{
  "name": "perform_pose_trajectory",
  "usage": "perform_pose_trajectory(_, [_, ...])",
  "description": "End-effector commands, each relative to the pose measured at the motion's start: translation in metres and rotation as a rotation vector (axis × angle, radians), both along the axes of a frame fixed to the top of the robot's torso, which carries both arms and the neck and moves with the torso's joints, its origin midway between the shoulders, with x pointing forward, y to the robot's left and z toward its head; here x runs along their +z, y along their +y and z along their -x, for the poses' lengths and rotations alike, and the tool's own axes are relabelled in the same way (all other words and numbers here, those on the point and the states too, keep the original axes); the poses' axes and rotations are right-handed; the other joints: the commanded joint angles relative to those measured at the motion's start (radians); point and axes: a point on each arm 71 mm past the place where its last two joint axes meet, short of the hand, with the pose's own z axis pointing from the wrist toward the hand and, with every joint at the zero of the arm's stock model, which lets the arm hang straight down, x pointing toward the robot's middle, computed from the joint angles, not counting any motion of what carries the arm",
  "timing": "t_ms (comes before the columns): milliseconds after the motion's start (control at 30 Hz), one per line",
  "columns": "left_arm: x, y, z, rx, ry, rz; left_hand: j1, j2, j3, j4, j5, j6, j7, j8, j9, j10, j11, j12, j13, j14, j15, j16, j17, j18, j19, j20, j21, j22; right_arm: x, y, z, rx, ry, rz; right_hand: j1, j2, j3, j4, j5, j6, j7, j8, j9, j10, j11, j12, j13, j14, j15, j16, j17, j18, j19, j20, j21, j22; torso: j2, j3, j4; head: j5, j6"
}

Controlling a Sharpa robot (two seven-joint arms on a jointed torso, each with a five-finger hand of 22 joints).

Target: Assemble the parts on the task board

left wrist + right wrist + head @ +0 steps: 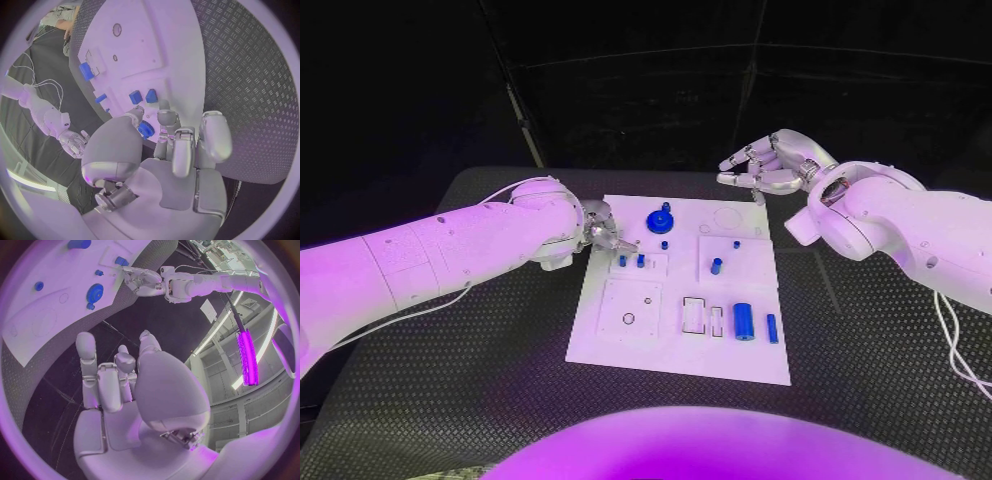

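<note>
While the left hand [599, 226] hovered over the left edge of the white rectangular task board [678, 350], its fingers [167, 119] were drawn together but held nothing, just above the board's surface. Two short blue block-shaped parts [630, 261] stood side by side in the board just beside that hand, close to its fingertips. Farther in, near the board's far edge, a blue round knob-shaped part [659, 217] stood upright, with a tiny blue peg [664, 244] near it. A slim blue pin [717, 266] stood toward the board's right side. Nearer the robot, a larger blue cylinder [744, 321] lay in a recess, and a thinner blue rod [772, 327] lay just beside it toward the right edge. The board rested in the middle of the black textured table [473, 400].

The right hand [772, 162] was raised beyond the board's far right corner, well apart from every part, holding nothing; its fingers [86, 352] were loosely curled and slightly separated.
</note>
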Motion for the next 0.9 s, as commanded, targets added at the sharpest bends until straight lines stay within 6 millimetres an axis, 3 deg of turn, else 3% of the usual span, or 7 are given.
perform_pose_trajectory(33, [0.005,-0.002,-0.001,0.062,-0.027,0.105,0.005,0.012,-0.017,-0.001,0.003,-0.02,0.004,-0.003,-0.003,-0.028,0.002,-0.028,-0.036,0.105,0.001,0.006,0.263,0.0,-0.016,0.001,-0.018,-0.014,0.002,0.001,0.0,0.009,-0.008,-0.003,-0.002,0.009,-0.006,0.0,0.005,-0.003,-0.004,0.005,-0.001,0.002,-0.002,0.0,0.0,0.042,-0.006,-0.006,0.001,0.007,-0.001,-0.005,-0.005,-0.001,0.001,0.0001,-0.0004,-0.001,0.002])
perform_pose_trajectory(133, [0.006,-0.003,-0.001,0.075,-0.027,0.18,0.031,0.023,-0.043,-0.001,0.006,-0.066,0.024,-0.019,-0.015,-0.123,0.02,-0.125,-0.158,0.085,0.015,-0.037,0.198,0.019,-0.07,0.012,-0.106,-0.085,0.002,0.001,0.0,0.008,-0.009,-0.003,-0.003,0.01,-0.007,0.001,0.005,-0.003,-0.004,0.005,-0.001,0.002,-0.002,0.0,0.0,0.042,-0.006,-0.006,0.0,0.007,0.0,-0.005,-0.005,-0.001,0.001,0.0008,-0.0003,-0.002,0.003])
perform_pose_trajectory(300, [0.009,-0.002,-0.002,0.094,-0.05,0.278,0.07,0.019,-0.099,-0.001,0.006,-0.14,0.061,-0.044,-0.045,-0.205,0.056,-0.151,-0.183,0.035,0.047,-0.12,0.08,0.048,-0.168,0.039,-0.258,-0.203,0.001,0.001,0.0,0.006,-0.009,-0.003,-0.004,0.011,-0.008,0.001,0.006,-0.003,-0.004,0.006,-0.001,0.002,-0.002,0.0,0.0,0.042,-0.006,-0.006,0.0,0.007,0.0,-0.005,-0.005,-0.001,0.001,0.0004,-0.0003,-0.005,0.005])
perform_pose_trajectory(400, [0.014,-0.004,-0.005,0.073,-0.108,0.35,0.17,0.023,-0.107,-0.02,0.008,-0.181,0.083,-0.06,-0.072,-0.287,0.079,-0.19,-0.213,-0.106,0.069,-0.317,-0.162,0.089,-0.33,0.06,-0.501,-0.385,0.001,0.0,0.0,0.006,-0.009,-0.003,-0.004,0.011,-0.008,0.001,0.006,-0.003,-0.004,0.006,-0.001,0.002,-0.002,0.0,0.0,0.042,-0.006,-0.006,0.0,0.007,0.0,-0.005,-0.005,-0.001,0.001,0.0007,-0.0003,-0.008,0.006])
perform_pose_trajectory(500, [0.023,-0.012,-0.008,0.01,-0.223,0.441,0.342,0.034,-0.073,-0.068,0.019,-0.219,0.119,-0.112,-0.135,-0.409,0.123,-0.304,-0.3,-0.352,0.112,-0.639,-0.502,0.092,-0.413,0.088,-0.62,-0.457,0.001,0.001,0.0,0.006,-0.009,-0.003,-0.005,0.012,-0.009,0.001,0.007,-0.003,-0.004,0.006,-0.001,0.002,-0.001,0.0,-0.001,0.042,-0.006,-0.006,0.0,0.007,0.0,-0.005,-0.005,-0.001,0.001,0.0005,0.0001,-0.01,0.007])
perform_pose_trajectory(667, [0.031,-0.028,-0.01,-0.146,-0.408,0.478,0.515,-0.005,-0.002,-0.131,0.004,-0.182,0.109,-0.231,-0.266,-0.398,0.126,-0.497,-0.484,-0.357,0.118,-0.747,-0.611,0.103,-0.401,0.107,-0.711,-0.535,0.001,0.002,0.0,0.008,-0.01,-0.004,-0.005,0.012,-0.009,0.001,0.008,-0.003,-0.004,0.006,-0.001,0.002,-0.002,-0.001,-0.001,0.042,-0.006,-0.006,0.0,0.007,0.0,-0.005,-0.005,-0.001,0.001,-0.0005,-0.0013,-0.015,0.015])
perform_pose_trajectory(900, [0.023,-0.05,-0.005,-0.343,-0.517,0.395,0.521,-0.041,-0.017,-0.149,0.006,-0.094,0.1,-0.356,-0.392,-0.322,0.12,-0.662,-0.662,-0.148,0.095,-0.687,-0.623,0.098,-0.23,0.09,-0.706,-0.574,0.001,0.003,0.0,0.012,-0.01,-0.006,-0.004,0.013,-0.009,0.0,0.009,-0.003,-0.004,0.006,-0.001,0.002,-0.002,-0.001,-0.001,0.042,-0.006,-0.007,0.0,0.007,0.0,-0.005,-0.006,-0.002,0.001,0.0,-0.0013,-0.023,0.021])
